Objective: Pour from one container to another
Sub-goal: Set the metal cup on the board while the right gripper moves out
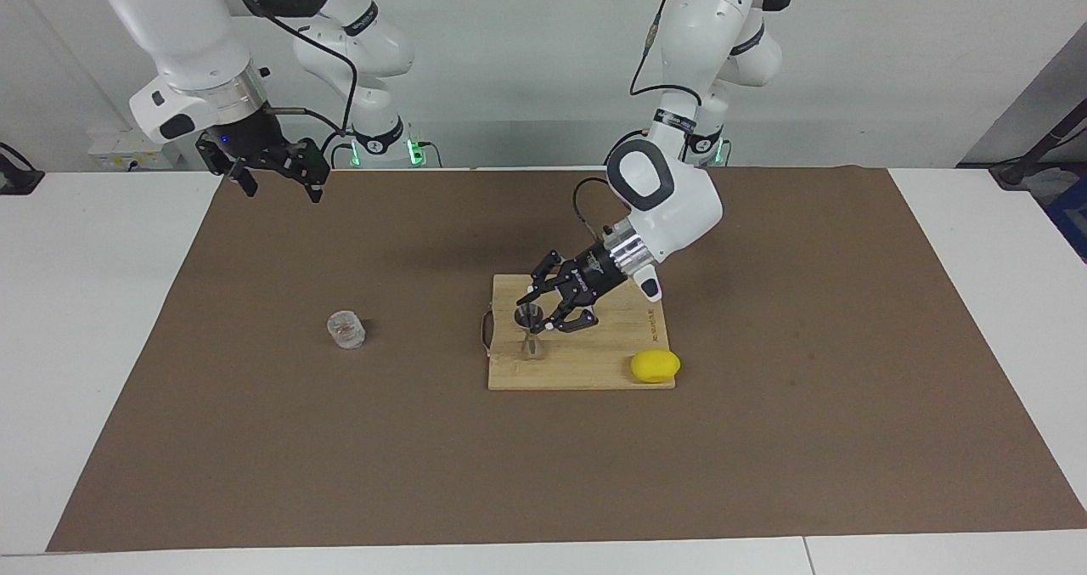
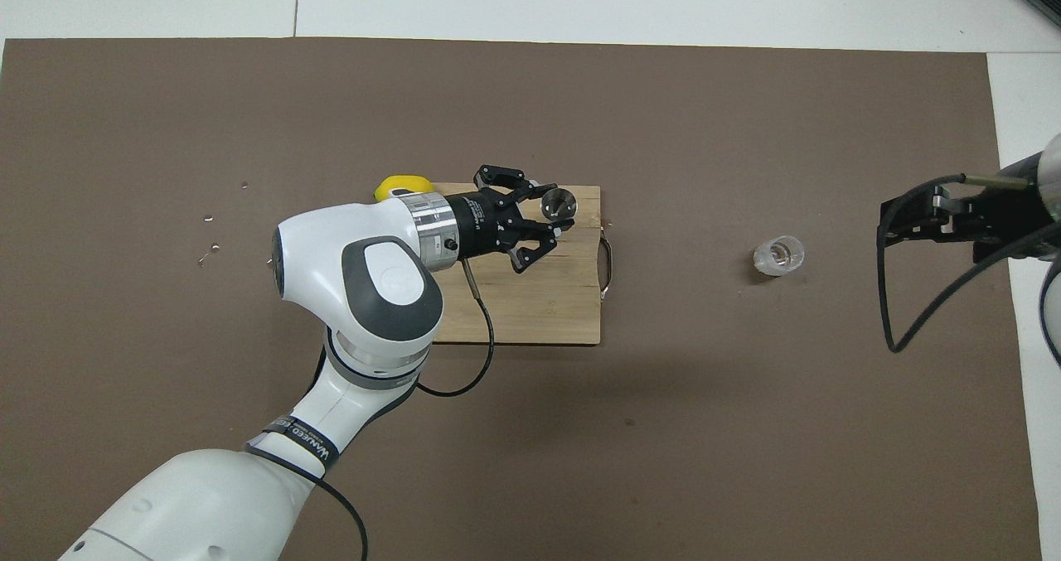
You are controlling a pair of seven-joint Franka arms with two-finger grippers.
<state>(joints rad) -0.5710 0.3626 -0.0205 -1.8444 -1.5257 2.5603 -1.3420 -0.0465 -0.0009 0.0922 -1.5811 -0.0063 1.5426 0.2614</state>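
Steel jigger gripped on the wooden board, glass cup left alone on the brown mat.

The small silver hourglass-shaped steel jigger (image 1: 530,330) is held upright at its upper cone by the left gripper (image 1: 543,318), whose fingers are closed on it; its base is on or just above the rectangular wooden cutting board (image 1: 594,367), at the board's handle end. What the jigger holds cannot be made out. A yellow lemon-shaped object (image 1: 655,365) is seen at the board's corner. The small clear textured glass cup (image 1: 346,329) is set upright on the brown table mat (image 1: 764,439), toward the right arm's end; its contents cannot be told. The right gripper (image 1: 272,171) is kept waiting, raised over the mat's corner, fingers parted.
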